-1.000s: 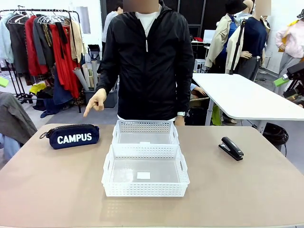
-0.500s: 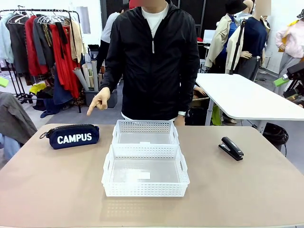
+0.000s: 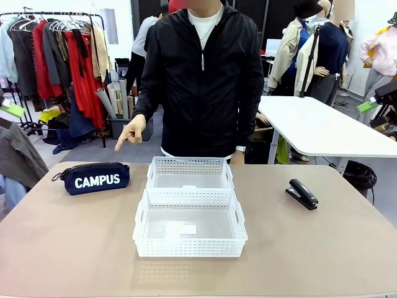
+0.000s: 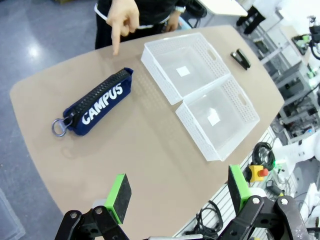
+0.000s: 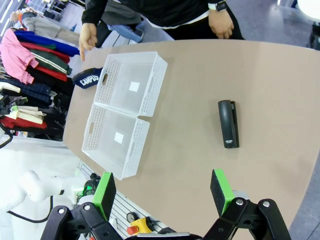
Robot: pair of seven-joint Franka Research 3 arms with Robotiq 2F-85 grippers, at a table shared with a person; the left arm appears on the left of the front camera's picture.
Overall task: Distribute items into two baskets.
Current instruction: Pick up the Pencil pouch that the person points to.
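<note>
beige table (image 3: 62,248) | two white lattice plastic baskets (image 3: 186,248): empty, touching, mid-table | navy soft zip pouch (image 3: 96,178): far-left corner, person's hand (image 3: 128,132) pointing over it | black stapler (image 3: 302,194): right edge | left gripper (image 4: 178,190), right gripper (image 5: 162,191): fingers apart, empty | advice: left gripper should pinch pouch across narrow width.

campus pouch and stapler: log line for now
campus pouch on table, hand pointing toward it | stapler on table | baskets empty | both jaws open
</note>
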